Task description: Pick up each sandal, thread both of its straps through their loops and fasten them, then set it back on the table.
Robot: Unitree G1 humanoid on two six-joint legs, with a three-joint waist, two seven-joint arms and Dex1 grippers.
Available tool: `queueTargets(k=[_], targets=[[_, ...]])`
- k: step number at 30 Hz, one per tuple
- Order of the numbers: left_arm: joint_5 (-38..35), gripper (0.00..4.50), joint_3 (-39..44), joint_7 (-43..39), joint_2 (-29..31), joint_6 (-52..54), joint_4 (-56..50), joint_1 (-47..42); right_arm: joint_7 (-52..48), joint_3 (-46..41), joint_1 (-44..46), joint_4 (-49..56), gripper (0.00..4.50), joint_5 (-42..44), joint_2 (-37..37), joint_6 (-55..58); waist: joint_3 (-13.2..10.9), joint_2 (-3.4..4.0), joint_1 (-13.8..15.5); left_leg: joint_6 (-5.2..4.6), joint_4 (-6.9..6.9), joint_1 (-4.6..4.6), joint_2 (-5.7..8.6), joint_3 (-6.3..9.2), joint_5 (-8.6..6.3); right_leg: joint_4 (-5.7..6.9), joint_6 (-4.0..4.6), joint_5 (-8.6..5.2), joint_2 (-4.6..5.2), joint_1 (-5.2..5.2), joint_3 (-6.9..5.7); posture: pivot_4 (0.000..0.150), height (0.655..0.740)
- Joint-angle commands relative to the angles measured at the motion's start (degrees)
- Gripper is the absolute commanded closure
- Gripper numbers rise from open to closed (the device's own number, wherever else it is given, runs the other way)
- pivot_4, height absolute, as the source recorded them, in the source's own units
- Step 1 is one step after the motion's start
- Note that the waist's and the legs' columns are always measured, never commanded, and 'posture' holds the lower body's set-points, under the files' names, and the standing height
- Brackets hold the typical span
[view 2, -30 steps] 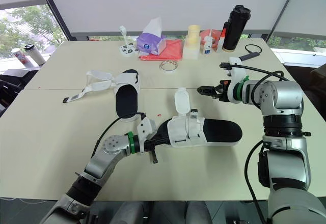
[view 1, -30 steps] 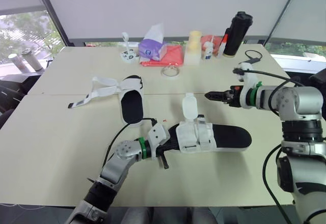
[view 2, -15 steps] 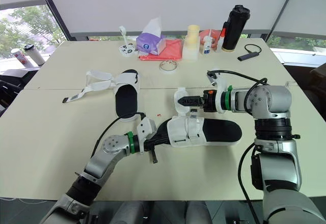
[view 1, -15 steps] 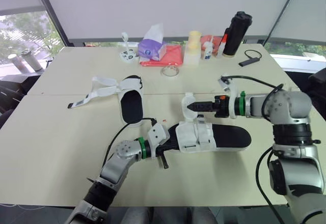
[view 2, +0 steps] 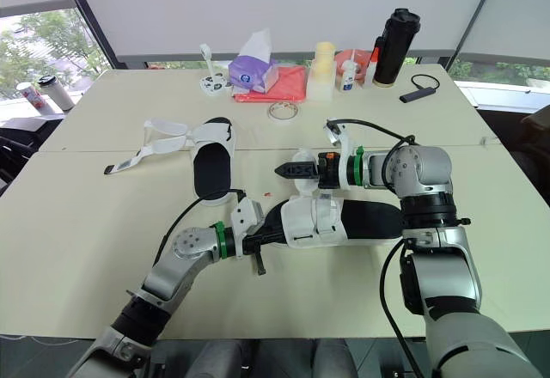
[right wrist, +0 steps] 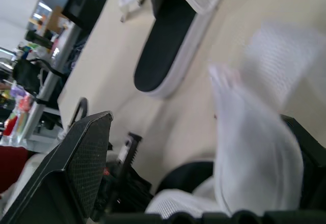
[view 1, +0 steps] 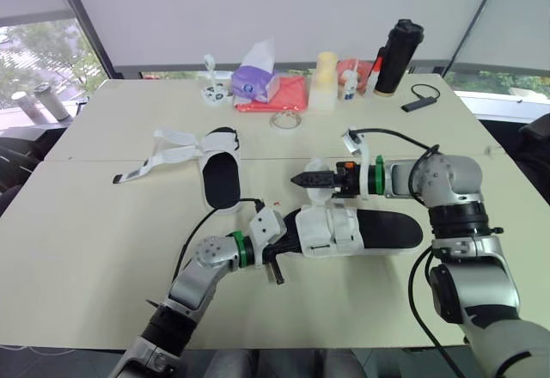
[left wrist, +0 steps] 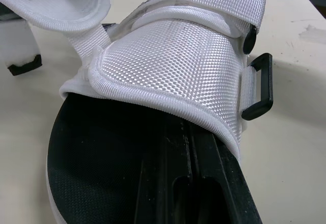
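near edge first. my left tool (view 1: 284, 242) is pinched on the sole of the near sandal (view 1: 382, 228), at the end next to its upper. the sandal lies lengthwise across the desk (view 1: 94, 249); i cannot tell whether it rests on the surface or is just raised off it. in the left wrist view, one black loop (left wrist: 257, 94) at the side of the upper stands empty, with no strap through it.

just beyond, my right tool (view 1: 299, 179) reaches over the upper with its fingers spread. the loose strap flap (right wrist: 254, 147) stands between them, close against one finger. i judge it not yet clamped.

farther out, the second sandal (view 1: 222, 179) lies flat on the desk with both straps (view 1: 163, 150) splayed open to my left, well apart from both tools.

at the far edge sit a tape roll (view 1: 286, 120), a tissue pack (view 1: 255, 82), a red cloth (view 1: 292, 94) and a black bottle (view 1: 400, 56).

progress, in my judgement: early. the near sandal is in hand and its threading is unfinished. set-down and the whole second sandal remain.
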State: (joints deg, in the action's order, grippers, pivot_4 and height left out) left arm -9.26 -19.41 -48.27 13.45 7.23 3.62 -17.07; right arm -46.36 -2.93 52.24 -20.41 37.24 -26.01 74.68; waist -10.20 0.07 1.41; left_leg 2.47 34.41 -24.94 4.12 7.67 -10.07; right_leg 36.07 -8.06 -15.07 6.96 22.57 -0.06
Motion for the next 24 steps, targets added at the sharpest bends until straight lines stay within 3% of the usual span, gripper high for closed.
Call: queueTargets(k=[1, 24], targets=[[1.5, 4.5, -0.9, 0.8, 0.1, 1.0, 1.4, 0.6, -1.2, -2.1, 3.2, -3.5, 0.05, 0.8, 1.5, -2.2, 0.0, 0.0, -0.2, 0.0, 0.0, 0.0, 0.0, 0.01, 0.0, 0.01, 0.0, 0.0, -0.01, 0.0, 0.0, 0.15, 0.74], [1.2, 4.5, -1.3, 1.0, -0.4, 0.7, 1.5, 1.0, -1.6, -7.3, 10.9, -9.5, 0.05, 1.2, 1.3, -2.9, 0.0, 0.01, -0.8, 0.01, -0.02, 0.0, 0.01, 0.04, 0.0, 0.04, -0.02, 0.01, -0.02, 0.02, 0.0, 0.15, 0.74]])
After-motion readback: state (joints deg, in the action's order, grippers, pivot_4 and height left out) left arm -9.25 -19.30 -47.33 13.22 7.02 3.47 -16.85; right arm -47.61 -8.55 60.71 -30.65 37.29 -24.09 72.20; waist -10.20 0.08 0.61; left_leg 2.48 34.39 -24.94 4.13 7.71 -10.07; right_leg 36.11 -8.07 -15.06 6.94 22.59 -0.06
